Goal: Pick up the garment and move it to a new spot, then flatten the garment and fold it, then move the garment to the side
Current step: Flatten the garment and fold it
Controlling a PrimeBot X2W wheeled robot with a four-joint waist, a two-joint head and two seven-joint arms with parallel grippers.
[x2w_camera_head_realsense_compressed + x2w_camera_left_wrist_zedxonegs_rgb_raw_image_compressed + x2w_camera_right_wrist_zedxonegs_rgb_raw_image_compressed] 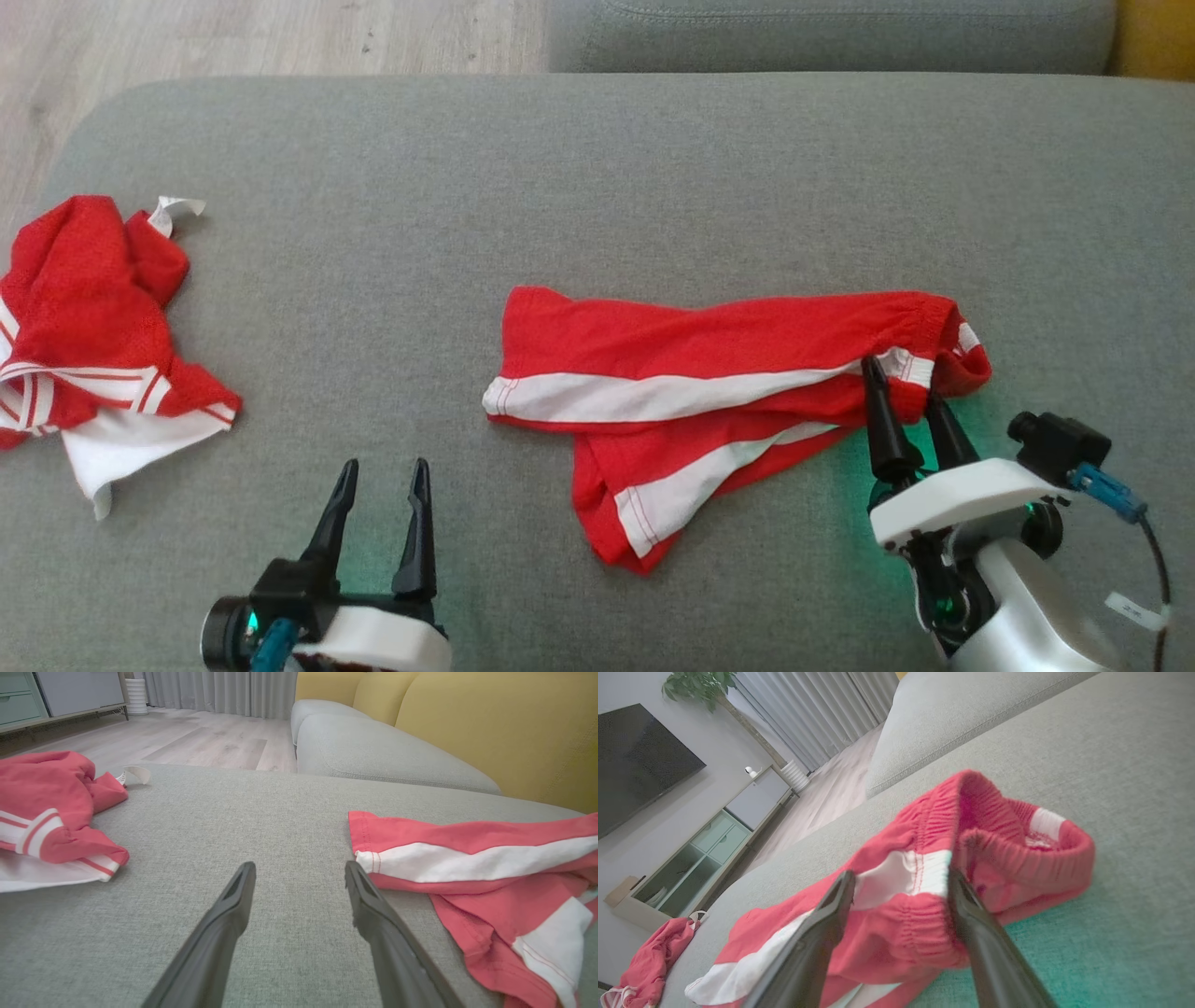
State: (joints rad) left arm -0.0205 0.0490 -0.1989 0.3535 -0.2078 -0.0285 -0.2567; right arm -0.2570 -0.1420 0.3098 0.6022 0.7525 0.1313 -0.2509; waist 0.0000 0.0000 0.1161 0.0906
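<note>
Right wrist view: right gripper [901,873] fingers splayed astride the garment [896,926]; shallow pinch risked catching one waistband [1017,858] layer.

Red shorts [691,345] on sofa [560,187], right pincer [903,378] open

Cut edges, covered cloth

The crumpled garment [84,345] runs off the head view's left edge; the shorts [467,858] are cut by the left wrist view's right edge — one leg lies partly hidden under the other, and the right gripper [903,378] covers part of the waistband [934,826], contact impossible to tell.
</note>
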